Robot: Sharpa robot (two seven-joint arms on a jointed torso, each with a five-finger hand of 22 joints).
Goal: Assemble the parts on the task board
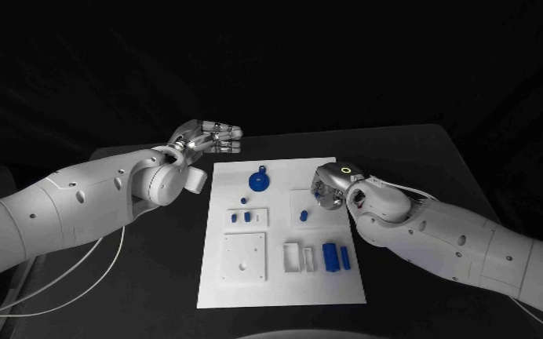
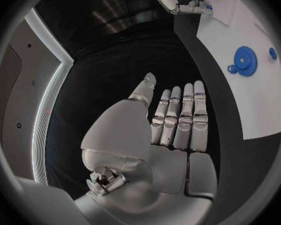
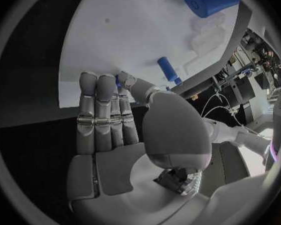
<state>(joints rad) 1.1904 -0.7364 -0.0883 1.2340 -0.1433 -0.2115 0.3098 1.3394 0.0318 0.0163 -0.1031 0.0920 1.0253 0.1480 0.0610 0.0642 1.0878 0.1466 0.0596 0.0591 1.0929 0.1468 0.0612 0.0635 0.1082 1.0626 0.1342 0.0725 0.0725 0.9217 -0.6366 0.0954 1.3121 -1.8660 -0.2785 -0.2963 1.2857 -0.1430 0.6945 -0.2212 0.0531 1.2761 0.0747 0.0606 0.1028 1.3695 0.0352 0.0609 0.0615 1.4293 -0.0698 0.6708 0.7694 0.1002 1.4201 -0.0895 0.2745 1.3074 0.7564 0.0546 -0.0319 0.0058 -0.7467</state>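
The white task board (image 1: 283,284) lies in the middle of the black table. On it are a blue gear (image 1: 259,181), small blue pieces (image 1: 241,216), a blue peg (image 1: 304,214) and two blue cylinders (image 1: 336,256). My right hand (image 1: 329,187) is down on the board's right side, just behind the peg. In the right wrist view its thumb (image 3: 135,87) presses against the bent fingers, pinching a small blue part (image 3: 118,86). My left hand (image 1: 210,136) hangs over the table off the board's far left corner. Its fingers (image 2: 181,117) are straight, its thumb is apart, and it holds nothing.
White raised plates (image 1: 245,257) and slotted holders (image 1: 299,256) sit on the board's near half. Bare black table (image 1: 430,166) lies on both sides of the board. A white cable (image 1: 79,276) trails under my left arm.
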